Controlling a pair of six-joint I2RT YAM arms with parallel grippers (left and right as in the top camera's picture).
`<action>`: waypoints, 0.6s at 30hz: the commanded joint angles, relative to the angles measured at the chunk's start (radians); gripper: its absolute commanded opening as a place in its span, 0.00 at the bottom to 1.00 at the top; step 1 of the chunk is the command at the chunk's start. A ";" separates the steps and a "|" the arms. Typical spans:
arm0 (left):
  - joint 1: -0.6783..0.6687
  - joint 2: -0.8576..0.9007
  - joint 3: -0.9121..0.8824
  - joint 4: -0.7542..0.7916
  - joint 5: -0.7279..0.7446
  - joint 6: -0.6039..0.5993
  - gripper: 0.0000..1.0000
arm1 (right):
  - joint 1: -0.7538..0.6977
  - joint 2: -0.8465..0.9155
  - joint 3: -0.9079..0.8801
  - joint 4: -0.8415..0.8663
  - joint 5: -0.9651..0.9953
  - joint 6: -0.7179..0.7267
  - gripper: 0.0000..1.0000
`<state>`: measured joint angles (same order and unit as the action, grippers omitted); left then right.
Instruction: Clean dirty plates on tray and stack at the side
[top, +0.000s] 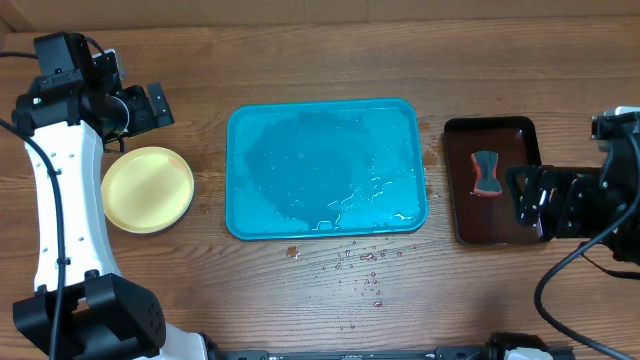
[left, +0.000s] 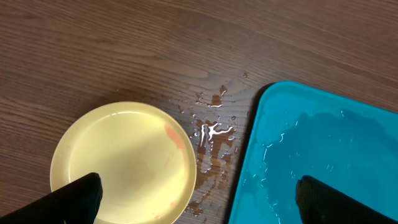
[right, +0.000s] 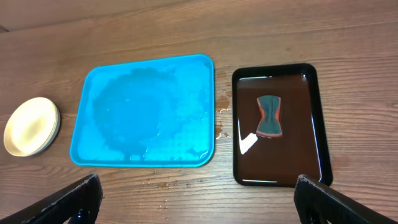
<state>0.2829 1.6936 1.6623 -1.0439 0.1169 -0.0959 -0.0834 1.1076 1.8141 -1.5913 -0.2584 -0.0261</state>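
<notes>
The left gripper (left: 198, 202) has its jaws spread wide with nothing between them. In the left wrist view one dark fingertip (left: 79, 198) sits at the bottom left over the near edge of the plates (left: 121, 165), and the other shows at the bottom right over the tray (left: 323, 143). From overhead this gripper is just beyond the far edge of the plates, on the left side of the table (top: 300, 60).

The right gripper (right: 199, 202) is also released. Its two fingertips are far apart at the lower corners of the right wrist view and grasp nothing. From overhead it sits at the right edge of a smaller dark glossy tray (top: 455, 200).

The plates lie on the bare wood just left of the turquoise tray, close to it but not touching. The right wrist view shows layered rims at the stack's edge, though the count cannot be read. The top plate is pale yellowish-cream and carries a faint reddish streak (left: 174, 140) near its right side.

The turquoise tray lies in the middle of the table. It is wet, with a film of water pooled across its floor and glinting along its near edge. Water droplets (top: 360, 265) are scattered on the wood in front of the tray, and more wet spots lie between the tray and the plates.

The dark tray stands to the right of the turquoise one, with a small gap between them. In it lies an hourglass-shaped sponge (right: 269, 116), dark teal with a red edge
</notes>
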 joint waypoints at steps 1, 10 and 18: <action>-0.002 0.006 0.003 0.001 0.007 0.022 1.00 | 0.005 -0.005 0.020 0.003 -0.005 -0.005 1.00; -0.002 0.006 0.003 0.001 0.007 0.022 1.00 | 0.005 -0.108 -0.031 0.134 0.103 -0.005 1.00; -0.002 0.006 0.003 0.001 0.007 0.022 1.00 | 0.005 -0.379 -0.406 0.597 0.145 -0.005 1.00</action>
<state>0.2829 1.6936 1.6623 -1.0439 0.1169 -0.0959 -0.0834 0.7994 1.5463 -1.0786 -0.1493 -0.0269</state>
